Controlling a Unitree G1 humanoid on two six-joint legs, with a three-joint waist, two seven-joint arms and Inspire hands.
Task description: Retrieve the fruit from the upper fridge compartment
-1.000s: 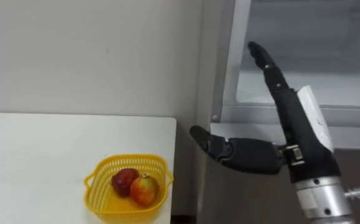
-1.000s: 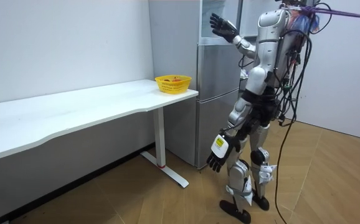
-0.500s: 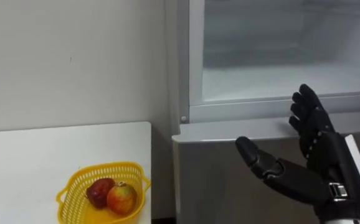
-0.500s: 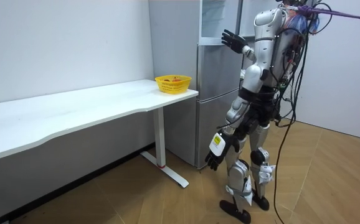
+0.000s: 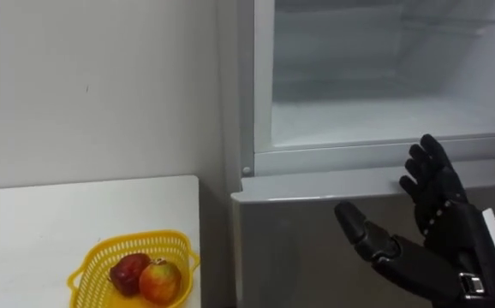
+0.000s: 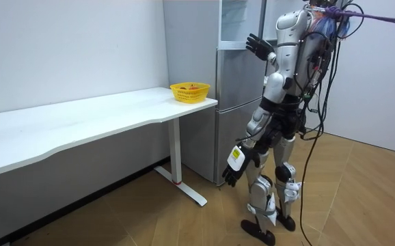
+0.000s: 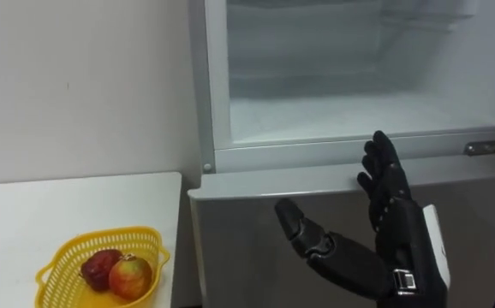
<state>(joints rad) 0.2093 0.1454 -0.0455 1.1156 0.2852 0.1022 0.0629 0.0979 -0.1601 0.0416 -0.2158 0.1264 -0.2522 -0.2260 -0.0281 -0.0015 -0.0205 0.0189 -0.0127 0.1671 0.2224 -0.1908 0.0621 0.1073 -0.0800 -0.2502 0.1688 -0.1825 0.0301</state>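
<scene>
Silver-grey shell across torso, arms and legs, black at the joints. Right hand (image 5: 440, 257) matte black, with segmented fingers (image 5: 430, 167) and a white tag on its back. Left hand (image 6: 232, 171) likewise black, white tag marked with yellow. Dark cables bundled down the back, purple straps off the shoulders.

so the basket (image 5: 102, 247) sits by the table's (image 5: 25, 222) right edge, two fruits (image 5: 160, 281) side by side in it. The fridge (image 5: 246, 103) stands just right of the table, upper compartment (image 5: 376, 111) over the lower door (image 5: 290, 239), and the right hand (image 5: 440, 248) hangs in front of that door's top edge
</scene>
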